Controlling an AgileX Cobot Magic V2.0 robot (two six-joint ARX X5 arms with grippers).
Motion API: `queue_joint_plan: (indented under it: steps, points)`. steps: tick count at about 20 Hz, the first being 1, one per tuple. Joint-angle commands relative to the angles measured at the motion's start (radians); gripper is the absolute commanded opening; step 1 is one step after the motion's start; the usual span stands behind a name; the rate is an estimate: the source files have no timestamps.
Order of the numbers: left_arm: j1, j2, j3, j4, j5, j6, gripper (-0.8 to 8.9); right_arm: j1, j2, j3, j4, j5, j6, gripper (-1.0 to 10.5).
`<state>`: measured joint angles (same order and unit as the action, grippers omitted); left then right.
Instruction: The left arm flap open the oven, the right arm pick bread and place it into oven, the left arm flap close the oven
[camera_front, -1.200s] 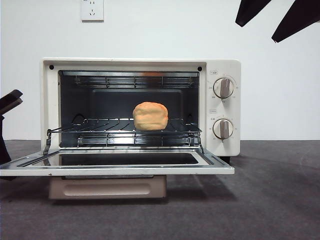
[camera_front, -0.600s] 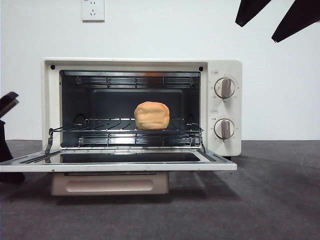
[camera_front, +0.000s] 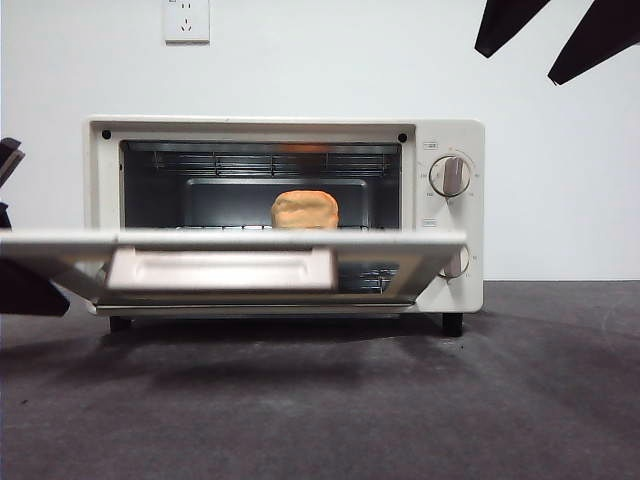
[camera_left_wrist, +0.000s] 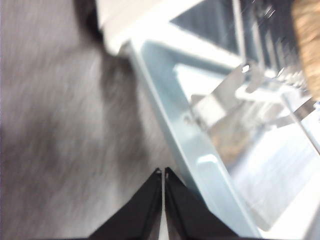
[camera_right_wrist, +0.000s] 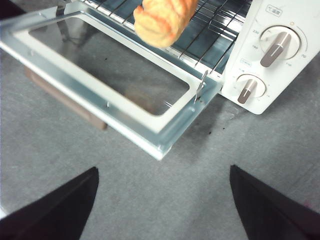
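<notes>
The cream-white oven (camera_front: 445, 135) stands on the table with its glass door (camera_front: 400, 262) lifted part way, sloping, the beige handle (camera_front: 220, 268) facing the front view. The golden-brown bread (camera_front: 305, 210) lies on the wire rack inside and also shows as the bread (camera_right_wrist: 162, 17) in the right wrist view. My left gripper (camera_left_wrist: 162, 172) is shut and empty, its tips close beside the door's metal side edge (camera_left_wrist: 175, 135). The left arm (camera_front: 25, 290) shows dark at the door's left end. My right gripper (camera_right_wrist: 164, 169) is open and empty, high above the table in front of the oven, seen as black tips (camera_front: 560, 35).
Two round knobs (camera_front: 452, 176) sit on the oven's right panel, the lower one half hidden by the door. A wall socket (camera_front: 186, 20) is on the white wall behind. Dark grey tabletop (camera_front: 400, 400) stretches in front of the oven.
The oven door has swung up from lying flat to a half-raised slope, now covering the rack's lower part. The left arm at the left edge rose with it. The right gripper barely moved.
</notes>
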<state>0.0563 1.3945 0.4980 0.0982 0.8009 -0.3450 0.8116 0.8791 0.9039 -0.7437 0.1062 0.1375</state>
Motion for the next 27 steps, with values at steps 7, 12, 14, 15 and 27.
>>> queue_joint_plan:
  steps: [7,12,14,15,27]
  points:
    - [0.005,0.01,0.01,0.351,0.046,-0.204,0.15,0.009,0.007,0.007,0.01,0.003,0.013,4.2]
    - [0.006,0.01,0.012,0.515,0.007,-0.282,0.15,0.009,0.007,0.007,0.01,0.003,0.013,4.2]
    - [0.005,0.01,0.012,0.523,0.008,-0.293,0.15,0.009,0.007,0.007,0.01,0.004,0.012,4.2]
    - [0.005,0.01,0.012,0.52,0.016,-0.293,0.15,0.009,0.008,0.007,0.01,0.004,0.012,4.2]
    - [-0.089,-0.329,0.077,-0.021,-0.178,-0.027,0.18,0.009,0.009,0.007,0.075,0.0,0.013,4.2]
